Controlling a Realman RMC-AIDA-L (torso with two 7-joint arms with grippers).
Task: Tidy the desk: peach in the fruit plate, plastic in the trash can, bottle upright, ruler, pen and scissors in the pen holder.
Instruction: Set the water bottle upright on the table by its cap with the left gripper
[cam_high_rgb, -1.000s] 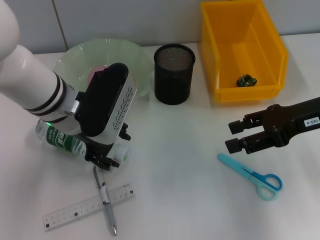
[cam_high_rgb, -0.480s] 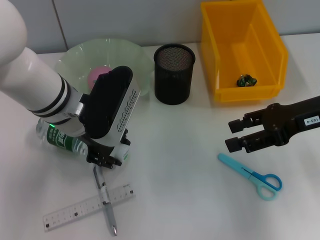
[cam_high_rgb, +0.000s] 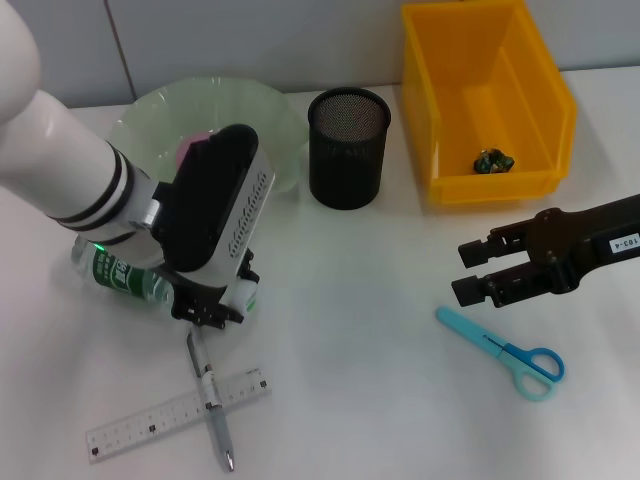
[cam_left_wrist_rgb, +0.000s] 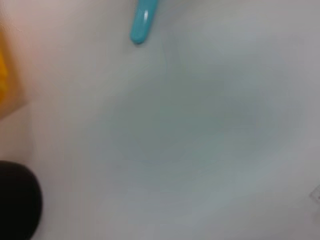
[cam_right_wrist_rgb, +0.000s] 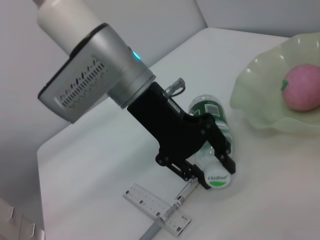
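The left pincer (cam_high_rgb: 215, 312) is down at the cap end of the bottle (cam_high_rgb: 120, 278), which lies on its side on the bench (cam_high_rgb: 350, 350), its long axis running from the bench's left edge toward the middle, cap pointing past the pen (cam_high_rgb: 210, 395) and ruler (cam_high_rgb: 175, 413). The right wrist view shows what the head view hides behind the wrist body: the fingers (cam_right_wrist_rgb: 227, 167) stand one on each side of the neck and cap, close against it, though I cannot tell whether they are clamped on it or only straddling it. To stand the bottle up, I judge the wrist must swing that cap end upward while the base stays on the bench.

Behind it, the peach (cam_high_rgb: 192, 148) already sits in the fruit plate (cam_high_rgb: 270, 110); the pen holder (cam_high_rgb: 347, 147) stands empty-looking beside it, and the plastic (cam_high_rgb: 493, 159) lies in the yellow trash can (cam_high_rgb: 440, 120).

Farther right, the right pincer (cam_high_rgb: 470, 272) hovers with its fingers apart, just above the scissors (cam_high_rgb: 505, 352), and is clearly the nearer arm for them. The left wrist view shows mostly blurred bench and a scissors tip.
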